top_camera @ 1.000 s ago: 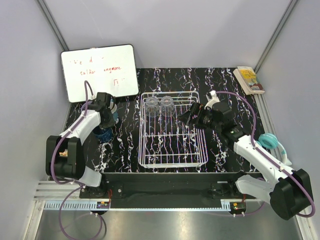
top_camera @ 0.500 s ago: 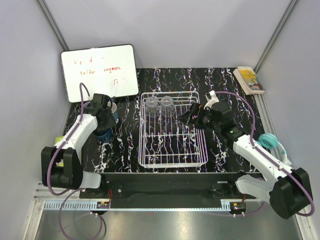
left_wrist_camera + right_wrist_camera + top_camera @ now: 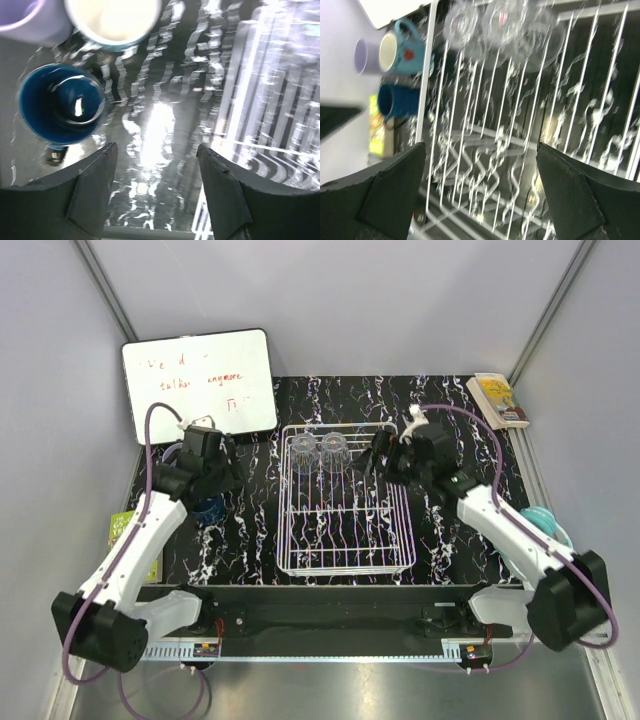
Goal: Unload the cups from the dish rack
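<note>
The white wire dish rack [image 3: 346, 569] sits mid-table, with two clear faceted glasses [image 3: 302, 450] [image 3: 334, 448] at its back end. My right gripper [image 3: 381, 457] hangs open over the rack's back right corner. In its wrist view the gripper [image 3: 480, 147] frames the rack wires [image 3: 485, 150], with the glasses [image 3: 464, 24] [image 3: 509, 21] ahead. My left gripper [image 3: 155, 152] is open and empty above the table. The dark blue mug [image 3: 60, 102], teal mug [image 3: 114, 20] and lavender tumbler [image 3: 22, 22] stand left of the rack [image 3: 260, 100].
A whiteboard [image 3: 200, 380] leans at the back left. A book [image 3: 497, 400] lies at the back right, a teal object [image 3: 545, 523] sits by the right edge, and a green item [image 3: 124, 530] lies on the table's left side.
My left gripper has opened off the dark blue mug and lifted away, leaving it on the table. My right arm has swung toward the back of the rack, nearer the glasses.
</note>
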You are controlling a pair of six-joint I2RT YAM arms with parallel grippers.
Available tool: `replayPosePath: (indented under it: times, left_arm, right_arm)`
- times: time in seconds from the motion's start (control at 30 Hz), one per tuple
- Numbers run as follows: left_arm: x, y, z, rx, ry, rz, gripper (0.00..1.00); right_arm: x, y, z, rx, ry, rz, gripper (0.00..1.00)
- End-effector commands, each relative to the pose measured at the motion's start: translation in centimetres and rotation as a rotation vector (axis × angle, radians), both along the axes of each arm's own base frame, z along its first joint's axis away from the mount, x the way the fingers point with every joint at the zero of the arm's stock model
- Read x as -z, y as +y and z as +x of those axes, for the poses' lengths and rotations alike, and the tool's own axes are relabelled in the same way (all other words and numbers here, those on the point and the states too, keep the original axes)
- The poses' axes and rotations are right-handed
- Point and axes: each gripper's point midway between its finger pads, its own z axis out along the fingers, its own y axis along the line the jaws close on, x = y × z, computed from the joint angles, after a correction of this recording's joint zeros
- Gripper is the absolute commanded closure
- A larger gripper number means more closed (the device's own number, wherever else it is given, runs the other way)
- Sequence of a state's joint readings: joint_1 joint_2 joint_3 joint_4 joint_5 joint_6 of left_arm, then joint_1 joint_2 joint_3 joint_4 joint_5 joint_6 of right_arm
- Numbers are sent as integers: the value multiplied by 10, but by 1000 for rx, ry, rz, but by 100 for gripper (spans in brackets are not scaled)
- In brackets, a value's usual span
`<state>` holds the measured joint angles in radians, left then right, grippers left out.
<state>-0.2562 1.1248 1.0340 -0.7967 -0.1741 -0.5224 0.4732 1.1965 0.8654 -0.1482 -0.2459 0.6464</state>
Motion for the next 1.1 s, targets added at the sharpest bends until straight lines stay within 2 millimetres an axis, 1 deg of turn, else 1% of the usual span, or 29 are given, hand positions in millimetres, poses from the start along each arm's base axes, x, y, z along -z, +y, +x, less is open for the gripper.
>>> replayPosePath:
  times: [0.0,0.03,0.07,0.1,0.13,0.17,0.2,0.23,0.27,0.3,0.33,0.37,0.4,0.43,0.47,0.5,0.57,0.6,0.7,0.77,0.8,0.83,0.9,1.07]
  left_arm:
    - [-51,-30,-2,44,-154,-59,29]
    - [-53,-35,-4,52,-164,-61,28]
    - [-55,-40,-7,63,-170,-65,27]
    - [-55,-51,-14,88,-176,-81,25]
    - [-56,-53,-16,87,-183,-81,24]
    - [-57,-58,-17,96,-194,-93,23]
    - [-55,-66,-23,124,-198,-100,21]
    - [-54,-69,-25,140,-203,-102,17]
    - [-54,-73,-26,154,-216,-108,10]
    - [-51,-75,-31,173,-218,-104,5]
    - [-50,-74,-32,173,-221,-105,1]
    - [-50,-75,-34,176,-229,-113,1]
    - [-48,-74,-37,182,-233,-118,1]
    - [-47,-74,-39,182,-238,-124,1]
    - [-47,-74,-39,183,-247,-129,1]
    - [-46,-73,-41,181,-253,-135,1]
    - [-46,-74,-41,186,-264,-147,1]
    - [-44,-75,-41,190,-261,-146,1]
    - [-44,-79,-39,204,-261,-147,1]
    - [-43,-80,-37,210,-264,-144,1]
    - [-43,-80,-35,214,-263,-136,1]
    - [-44,-82,-34,218,-266,-138,1]
    - [-42,-84,-32,224,-259,-133,1]
    - [-39,-88,-31,235,-251,-140,1]
  right_arm:
    - [-12,-4,46,80,-13,-187,2]
    - [-3,-15,55,128,-6,-285,3]
    - [18,-14,64,130,35,-349,3]
    - [9,-11,76,143,19,-364,2]
    - [18,-11,81,146,39,-403,2]
    - [40,-12,91,157,75,-451,2]
    - [34,-6,102,158,62,-448,2]
    - [38,-4,106,150,77,-465,2]
    - [57,1,112,142,110,-494,2]
    - [46,7,125,151,83,-492,1]
    - [50,9,125,145,94,-528,0]
    - [66,8,132,157,110,-580,0]
    - [55,14,142,149,76,-591,0]
    - [57,13,144,152,75,-634,0]
    - [68,21,144,133,79,-671,0]
    - [57,27,151,133,46,-680,0]
    - [58,35,150,127,35,-699,0]
    - [54,39,151,126,25,-689,0]
    - [50,46,151,131,13,-683,0]
    - [53,47,151,130,14,-695,0]
    - [52,49,151,127,8,-694,0]
    - [58,50,151,116,19,-699,0]
    - [60,54,151,104,19,-704,0]
    - [83,60,154,67,52,-734,0]
